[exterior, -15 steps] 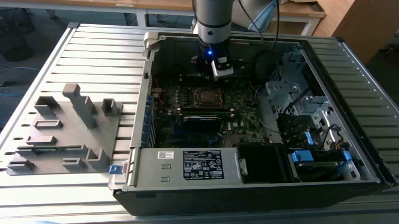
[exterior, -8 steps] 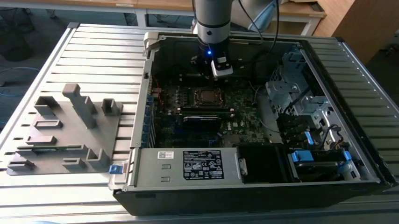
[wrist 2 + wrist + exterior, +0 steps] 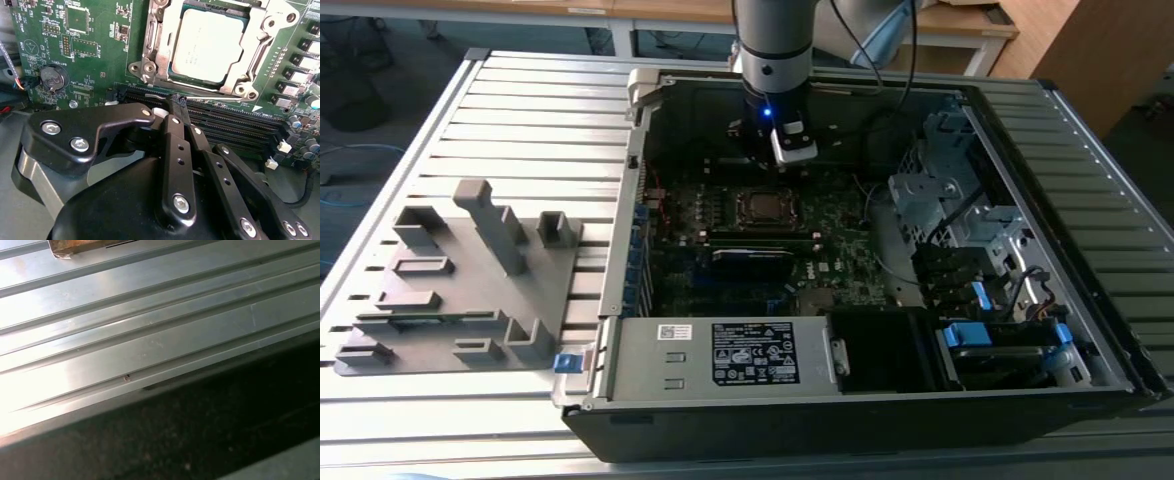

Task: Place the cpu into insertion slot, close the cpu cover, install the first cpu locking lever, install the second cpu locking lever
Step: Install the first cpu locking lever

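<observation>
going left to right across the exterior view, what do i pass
grey fixture → case's left wall → cpu socket → drive cage → slatted table

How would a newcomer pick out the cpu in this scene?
Inside the open computer case, find the green motherboard. The cpu is the flat grey metal square framed by the silver cpu cover, unlike the long black slots beside it.
</observation>
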`<action>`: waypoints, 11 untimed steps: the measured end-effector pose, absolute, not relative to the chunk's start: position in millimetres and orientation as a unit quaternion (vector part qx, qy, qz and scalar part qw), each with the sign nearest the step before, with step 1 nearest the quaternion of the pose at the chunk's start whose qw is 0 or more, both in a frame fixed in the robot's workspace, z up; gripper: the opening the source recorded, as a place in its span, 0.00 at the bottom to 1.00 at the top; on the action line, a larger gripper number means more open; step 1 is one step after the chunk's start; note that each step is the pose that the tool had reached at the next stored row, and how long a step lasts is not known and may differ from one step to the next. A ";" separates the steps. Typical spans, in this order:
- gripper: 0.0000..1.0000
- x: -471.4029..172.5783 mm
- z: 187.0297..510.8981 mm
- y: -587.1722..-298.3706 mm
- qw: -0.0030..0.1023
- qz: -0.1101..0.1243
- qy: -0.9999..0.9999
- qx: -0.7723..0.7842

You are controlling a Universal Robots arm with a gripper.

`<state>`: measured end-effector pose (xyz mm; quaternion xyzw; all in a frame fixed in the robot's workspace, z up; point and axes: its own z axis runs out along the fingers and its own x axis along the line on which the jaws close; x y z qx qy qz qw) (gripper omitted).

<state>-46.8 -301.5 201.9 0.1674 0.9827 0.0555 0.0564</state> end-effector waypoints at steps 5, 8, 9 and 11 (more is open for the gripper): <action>0.11 -46.8 199.8 -301.6 0.057 0.055 0.982 0.169; 0.11 -46.9 199.5 -301.6 0.057 0.055 0.982 0.170; 0.11 -46.8 199.4 -301.3 0.057 0.055 0.982 0.170; 0.11 -46.8 199.3 -300.6 0.057 0.055 0.982 0.170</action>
